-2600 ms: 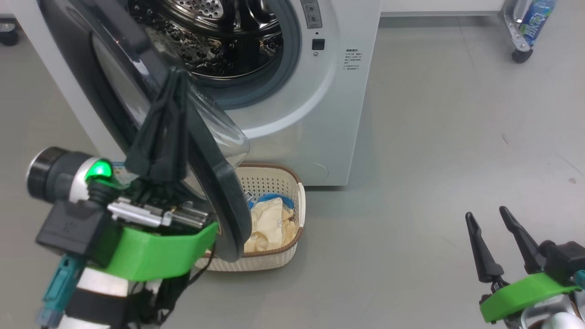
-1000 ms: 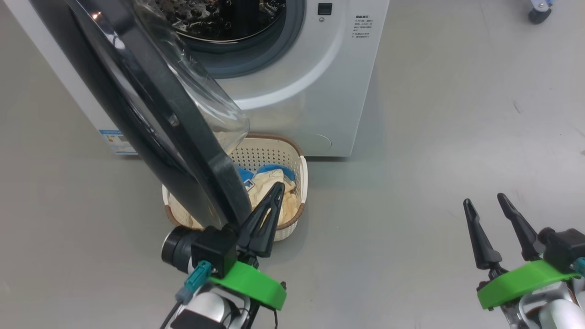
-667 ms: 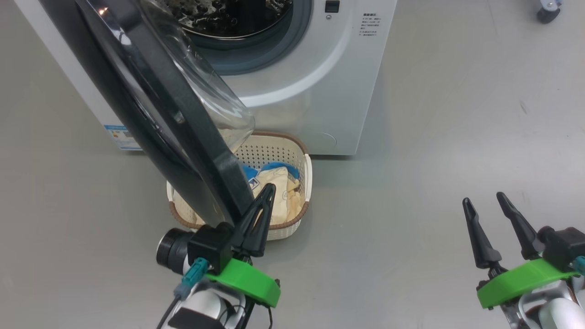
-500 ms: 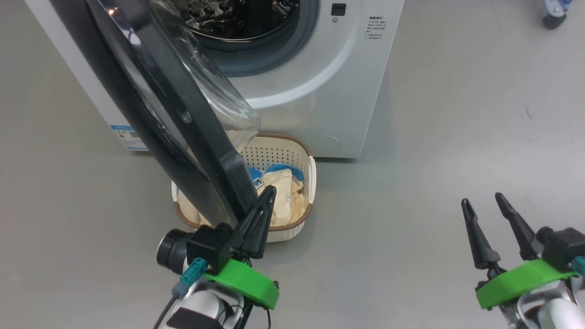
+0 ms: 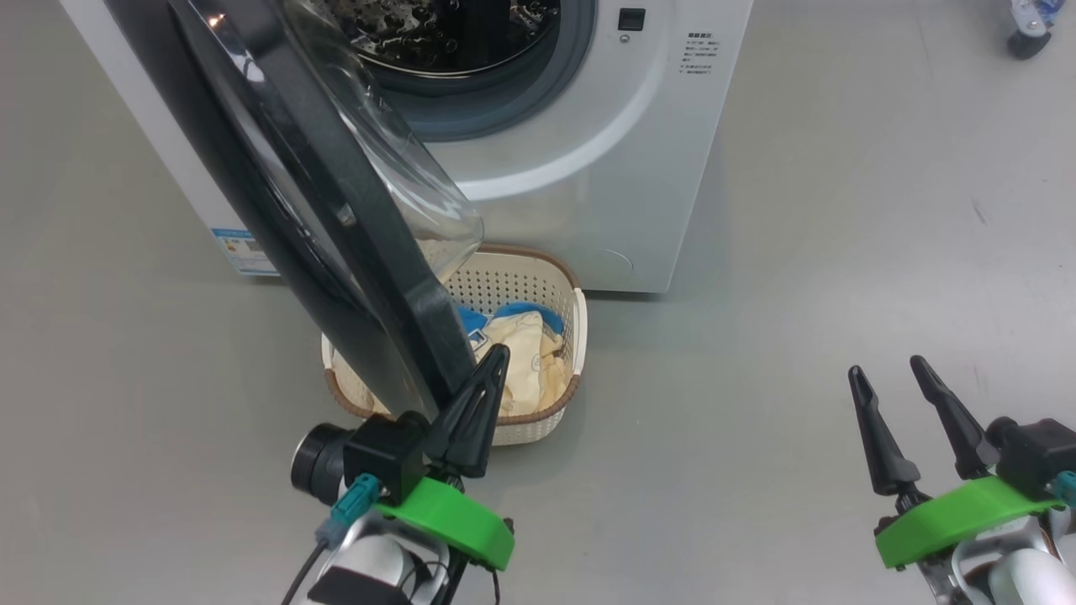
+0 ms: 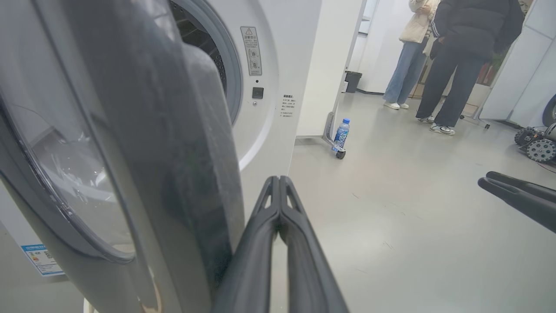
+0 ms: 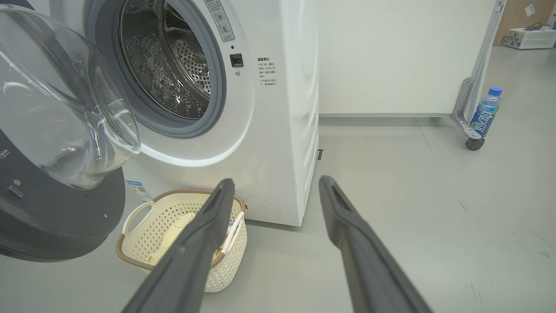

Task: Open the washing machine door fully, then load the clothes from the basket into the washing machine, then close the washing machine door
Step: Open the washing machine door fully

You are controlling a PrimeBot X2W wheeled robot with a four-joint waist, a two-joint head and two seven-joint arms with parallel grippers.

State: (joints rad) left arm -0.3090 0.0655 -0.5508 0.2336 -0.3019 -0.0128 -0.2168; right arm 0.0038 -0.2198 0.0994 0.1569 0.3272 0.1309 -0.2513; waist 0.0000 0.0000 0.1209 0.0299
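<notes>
At six o'clock of the cream perforated plastic basket, the closed left pincer sits beside the black-rimmed round glass door, while the right pincer stands open.

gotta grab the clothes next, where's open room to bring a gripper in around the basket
Free: bare floor between the basket and the open right gripper; the clothes in the basket's right half lie uncovered from above. Crowded: its left half is under the washing machine door, with the shut left gripper close beside the door's edge.
</notes>
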